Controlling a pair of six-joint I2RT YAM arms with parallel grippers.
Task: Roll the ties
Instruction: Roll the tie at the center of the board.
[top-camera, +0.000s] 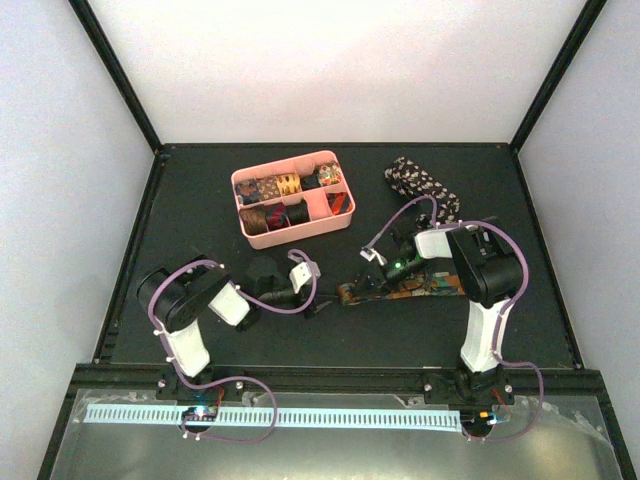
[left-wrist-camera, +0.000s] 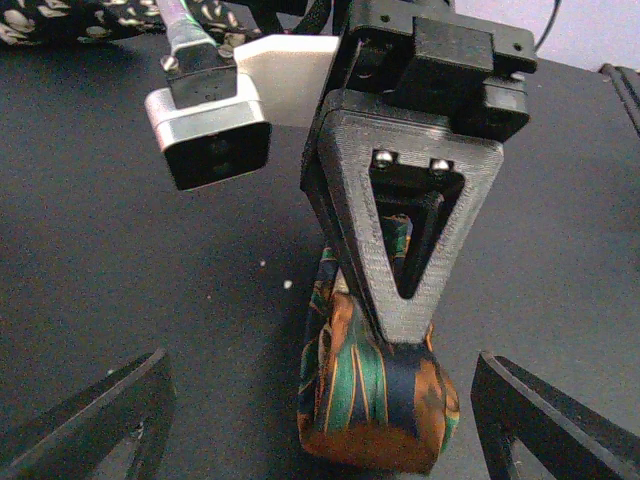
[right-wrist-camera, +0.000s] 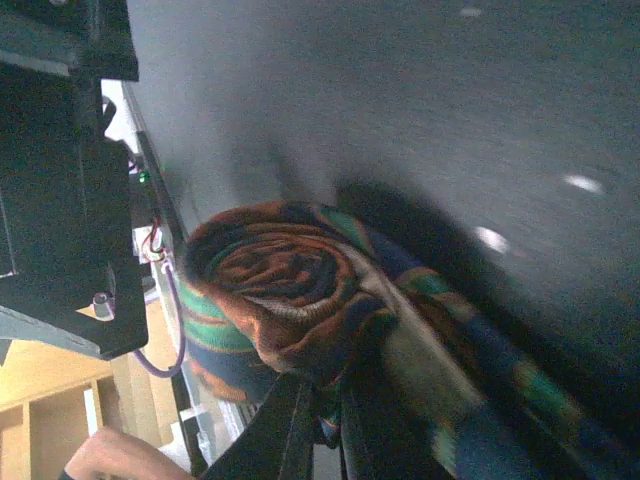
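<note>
patterned tie (top-camera: 410, 291) flat on bench (top-camera: 200, 210), long axis left-right, rolled end toward left arm. right fingers (left-wrist-camera: 345, 190) clamped on the rolled end; left fingers (left-wrist-camera: 110, 415) wide apart.

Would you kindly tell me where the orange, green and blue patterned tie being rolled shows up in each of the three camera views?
Top external: patterned tie lies across the table between the arms, right of centre.
Left wrist: its rolled end sits bottom centre, between the fingers of the open left tool.
Right wrist: the roll fills the centre.
Shared landmark: the right tool, shut on the tie.
</note>
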